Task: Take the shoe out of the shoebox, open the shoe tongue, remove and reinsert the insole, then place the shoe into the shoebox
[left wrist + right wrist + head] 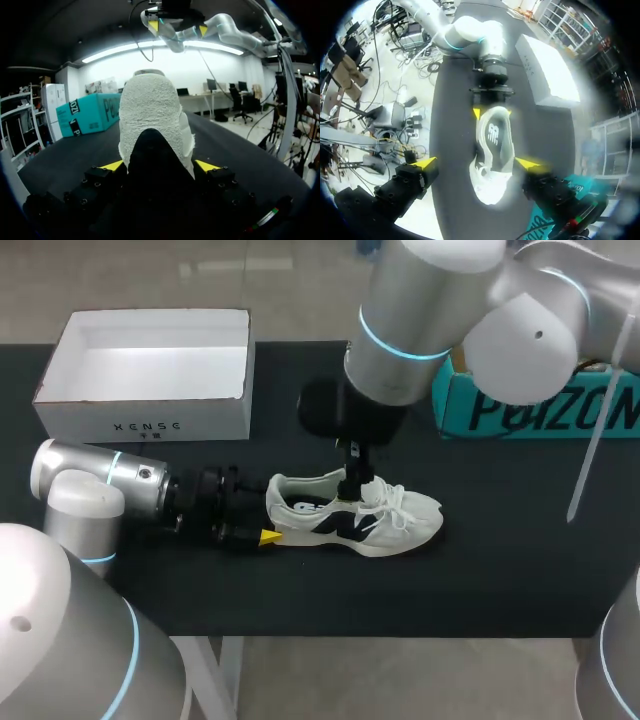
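Shoe stands on its sole near the middle of the table, toe toward the right edge, well apart from the open shoebox at the far left corner. Left gripper clamps the heel from both sides; use it as the anchor. Right gripper hangs above the laces, fingers spread wide. Judged step: opening the tongue. Descend behind the laces, pinch the tongue only, and draw it toeward to expose the insole.

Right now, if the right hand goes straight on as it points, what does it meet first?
Probably the shoe, around its tongue and laces, lying directly under the open right hand; the gap is unclear.
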`<action>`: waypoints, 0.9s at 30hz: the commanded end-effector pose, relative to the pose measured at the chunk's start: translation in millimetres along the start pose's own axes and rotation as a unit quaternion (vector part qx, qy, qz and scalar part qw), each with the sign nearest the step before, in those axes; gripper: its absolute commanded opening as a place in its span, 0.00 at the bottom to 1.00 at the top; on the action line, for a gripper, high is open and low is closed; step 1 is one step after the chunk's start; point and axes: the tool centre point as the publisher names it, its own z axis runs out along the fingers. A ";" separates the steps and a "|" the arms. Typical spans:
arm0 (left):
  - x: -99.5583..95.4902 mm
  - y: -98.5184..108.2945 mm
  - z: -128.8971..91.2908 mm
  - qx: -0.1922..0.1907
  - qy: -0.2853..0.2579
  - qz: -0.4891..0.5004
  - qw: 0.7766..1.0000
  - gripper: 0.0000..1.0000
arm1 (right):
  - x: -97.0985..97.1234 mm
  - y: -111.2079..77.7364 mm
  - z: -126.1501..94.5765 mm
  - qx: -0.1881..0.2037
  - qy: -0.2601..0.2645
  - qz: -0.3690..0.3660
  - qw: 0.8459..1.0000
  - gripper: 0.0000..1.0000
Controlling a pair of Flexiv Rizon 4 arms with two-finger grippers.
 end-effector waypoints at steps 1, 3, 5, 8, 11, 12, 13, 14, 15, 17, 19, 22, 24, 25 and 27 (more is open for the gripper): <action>0.9 0.1 0.7 -0.001 -0.001 0.001 1.000 0.00 | -9.2 24.8 16.4 0.044 0.029 -0.009 0.999 0.72; 0.9 0.1 0.7 -0.001 -0.001 0.001 1.000 0.00 | -9.9 25.1 21.5 0.052 0.030 0.000 0.998 0.13; 0.9 0.1 0.7 -0.001 -0.001 0.001 1.000 0.00 | -10.8 24.4 27.1 0.054 0.030 0.006 0.998 0.00; 0.9 0.1 0.7 -0.001 -0.001 0.001 1.000 0.00 | -12.0 20.7 35.1 0.053 0.031 0.022 0.998 0.00; 0.9 0.1 0.7 -0.001 -0.001 0.001 1.000 0.00 | -12.2 17.4 44.0 0.055 0.036 0.028 0.997 0.00; 0.9 0.1 0.7 -0.001 -0.001 0.001 1.000 0.00 | -12.7 15.8 47.3 0.057 0.038 0.029 0.997 0.00; 0.9 0.1 0.7 -0.001 -0.001 0.001 1.000 0.00 | -12.8 14.5 50.0 0.057 0.039 0.029 0.997 0.00; 0.9 0.1 0.7 -0.001 -0.001 0.001 1.000 0.00 | -13.2 13.2 52.5 0.059 0.040 0.029 0.997 0.00; 0.9 0.1 0.7 -0.001 -0.001 0.001 1.000 0.00 | -13.8 11.0 55.1 0.062 0.041 0.029 0.997 0.00; 0.9 0.1 0.7 -0.001 -0.001 0.001 1.000 0.00 | -15.4 6.2 60.1 0.063 0.042 0.031 0.997 0.00; 0.9 0.1 0.7 -0.001 -0.001 0.001 1.000 0.00 | -16.9 1.2 66.0 0.063 0.043 0.035 0.997 0.00; 0.9 0.1 0.7 -0.001 -0.001 0.001 1.000 0.00 | -19.7 -3.6 74.3 0.061 0.043 0.035 0.997 0.00; 0.9 0.1 0.7 -0.001 -0.001 0.001 1.000 0.00 | -23.3 -6.0 78.7 0.060 0.039 0.032 0.997 0.00; 0.9 0.1 0.7 -0.001 -0.001 0.001 1.000 0.00 | -25.1 -7.0 80.3 0.061 0.036 0.029 0.997 0.00; 0.9 0.1 0.7 -0.001 -0.001 0.001 1.000 0.00 | -28.9 -8.8 82.3 0.066 0.029 0.024 0.997 0.00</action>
